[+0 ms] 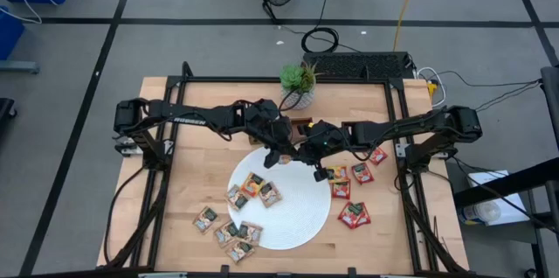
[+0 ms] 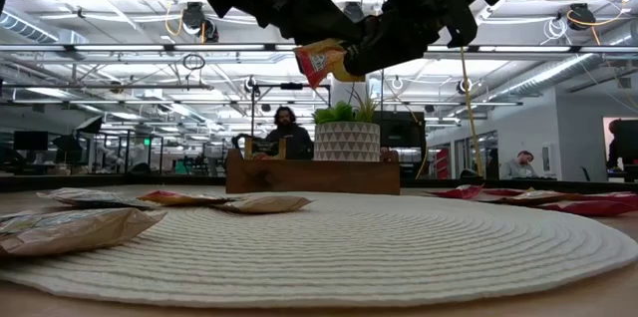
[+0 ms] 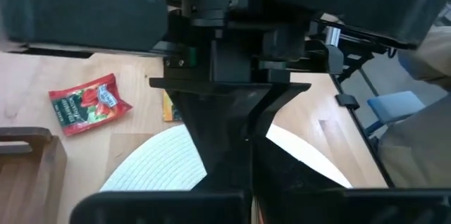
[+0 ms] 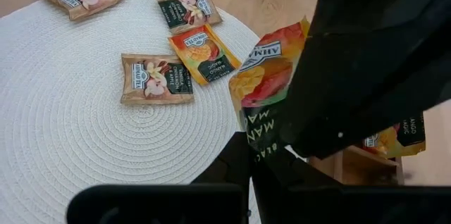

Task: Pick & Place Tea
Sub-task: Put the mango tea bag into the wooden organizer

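A tea sachet [image 4: 262, 86], orange and red above and dark green below, hangs in the air over the far edge of the white round plate [image 1: 301, 221]; the low view also shows the sachet [image 2: 321, 60]. My right gripper [image 4: 248, 159] is shut on it. My left gripper [image 1: 291, 149] meets it tip to tip from the left, shut, its dark body covering the sachet's other side. Several tan sachets [image 1: 260, 187] lie flat on the plate, and red ones [image 1: 354, 215] lie on the table to its right. My left gripper is shut at the sachet's side that faces away from my right fingers, but its own dark body [image 4: 380, 62] hides the place of contact. My right gripper pinches the sachet's dark green end [image 4: 259, 134] between its two fingers. The sachet is lifted clear of the plate and stands out beyond the fingertips, orange end farthest.
The wooden tray [image 2: 309, 175] stands just beyond the plate under both grippers, with a potted plant [image 1: 299, 84] behind it. More tan sachets [image 1: 218, 225] lie off the plate's left near edge. A red sachet [image 3: 88, 104] lies near the tray's right.
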